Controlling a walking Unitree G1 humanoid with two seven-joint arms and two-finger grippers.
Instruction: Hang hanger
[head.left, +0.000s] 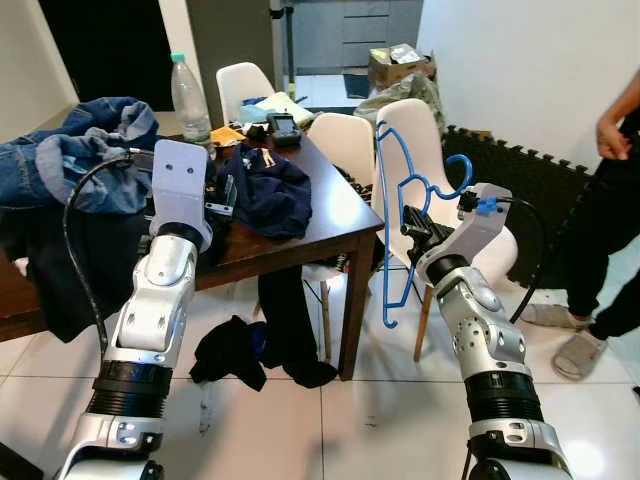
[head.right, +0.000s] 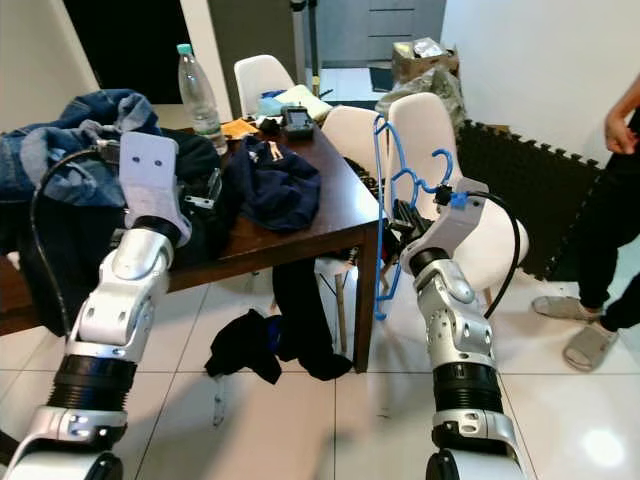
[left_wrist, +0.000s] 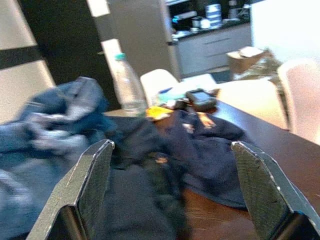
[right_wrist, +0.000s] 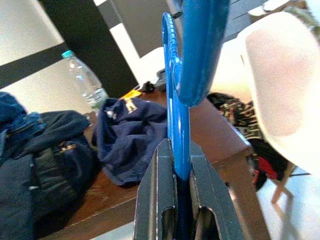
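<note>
A blue plastic hanger (head.left: 392, 225) stands upright in the air beside the table's right corner, its hook (head.left: 462, 167) pointing right. My right gripper (head.left: 413, 228) is shut on the hanger's frame; in the right wrist view the blue bar (right_wrist: 178, 140) is pinched between the two fingers (right_wrist: 155, 200). My left gripper (left_wrist: 170, 200) is raised over the table's left part, open, fingers (left_wrist: 87, 185) wide apart, facing the dark clothes (left_wrist: 150, 175). Nothing is between them.
A dark wooden table (head.left: 330, 225) carries jeans (head.left: 70, 155), a navy garment (head.left: 270, 190), a water bottle (head.left: 190, 100) and small items. White chairs (head.left: 420, 130) stand right of it. Dark clothes (head.left: 250, 345) lie on the tiled floor. A person (head.left: 610, 240) stands at the far right.
</note>
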